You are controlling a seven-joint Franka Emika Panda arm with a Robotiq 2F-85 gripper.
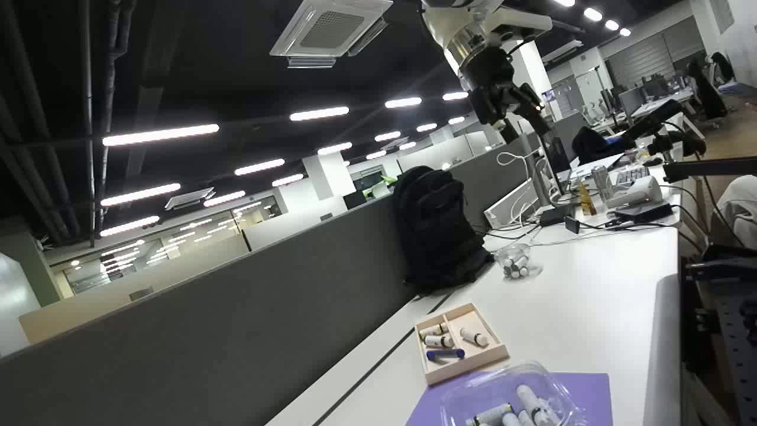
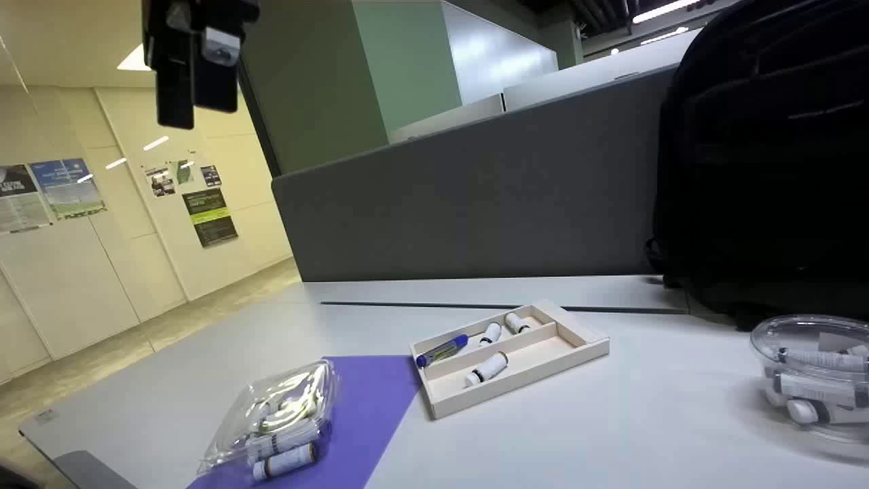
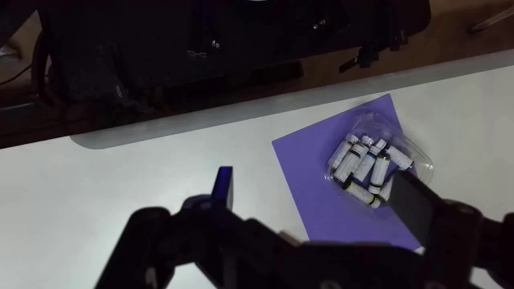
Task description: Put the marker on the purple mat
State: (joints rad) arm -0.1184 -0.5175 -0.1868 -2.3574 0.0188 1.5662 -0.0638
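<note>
The gripper (image 3: 311, 188) holds nothing, jaws wide apart; the blue marker (image 2: 442, 351) in the wooden tray (image 2: 523, 377) is probably light, rigid and slippery, so grip across mid-barrel.

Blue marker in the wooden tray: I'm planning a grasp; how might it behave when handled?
The blue marker looks slim and plastic, so probably stiff and light. Its rounded barrel may roll, but the wooden tray has raised walls likely to stop it.
</note>
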